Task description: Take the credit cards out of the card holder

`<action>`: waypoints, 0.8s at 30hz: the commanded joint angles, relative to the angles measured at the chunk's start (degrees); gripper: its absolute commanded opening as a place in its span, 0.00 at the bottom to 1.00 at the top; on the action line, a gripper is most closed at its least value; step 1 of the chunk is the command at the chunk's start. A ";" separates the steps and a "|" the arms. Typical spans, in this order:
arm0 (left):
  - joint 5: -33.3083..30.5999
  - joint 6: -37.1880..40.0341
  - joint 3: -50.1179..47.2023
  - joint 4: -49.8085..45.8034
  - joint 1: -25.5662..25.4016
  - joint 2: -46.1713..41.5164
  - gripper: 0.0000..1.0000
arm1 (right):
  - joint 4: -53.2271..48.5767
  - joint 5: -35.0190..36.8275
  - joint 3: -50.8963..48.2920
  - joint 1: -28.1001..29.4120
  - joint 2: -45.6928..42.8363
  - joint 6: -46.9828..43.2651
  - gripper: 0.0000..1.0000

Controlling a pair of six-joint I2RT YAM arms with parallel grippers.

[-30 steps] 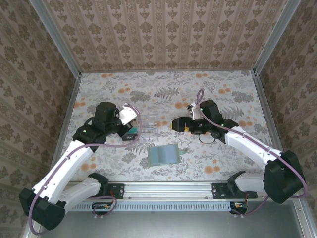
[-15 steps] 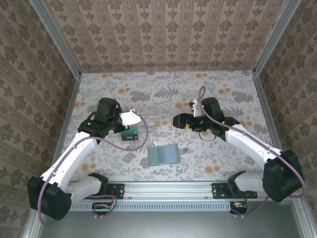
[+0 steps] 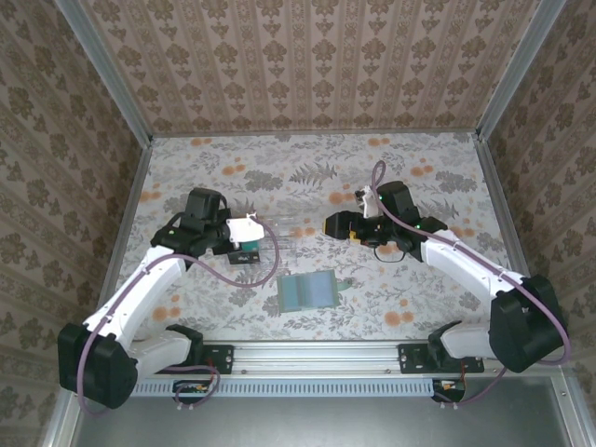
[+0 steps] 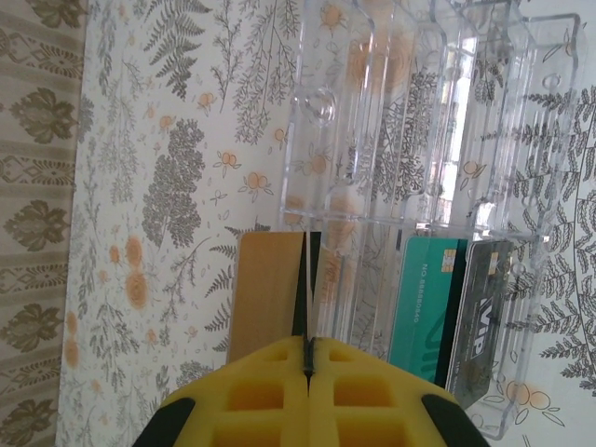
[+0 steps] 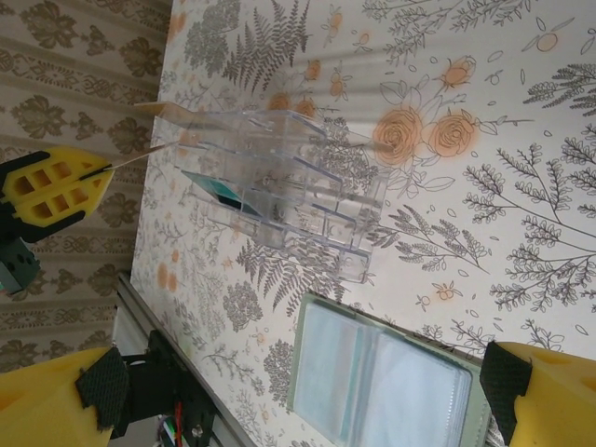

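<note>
While the left pincer (image 4: 307, 349) is clamped fully closed on a thin tan rectangular plastic card (image 4: 298, 279), held nearly edge-on just ahead of its pads, two others, a teal-green plastic card (image 4: 424, 307) and a dark plastic card (image 4: 484, 321), stand in a slot of the clear plastic compartment tray (image 4: 419, 112) just right of its tips. Right pincer (image 5: 298, 382) spread wide, gripping nothing. The pale sage-green soft bifold card holder (image 5: 382, 396) lies opened flat on the floral-patterned table (image 3: 419, 177) below it, toward the arm bases. Pockets look emptied, though I cannot be sure. Judged near the end: the tan card wants slotting. Tray walls close beside the left pincer — tight there; bare table beyond the right pincer gives room.
</note>
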 commanded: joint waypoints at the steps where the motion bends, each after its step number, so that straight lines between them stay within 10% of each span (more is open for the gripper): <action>1: 1.17 1.32 -0.77 1.90 0.67 0.93 0.00 | -0.35 -0.85 2.05 -0.31 1.15 -0.28 1.00; 24: 1.71 2.46 -0.69 5.76 2.60 5.92 0.00 | 1.43 -2.18 1.91 -0.99 3.09 0.41 1.00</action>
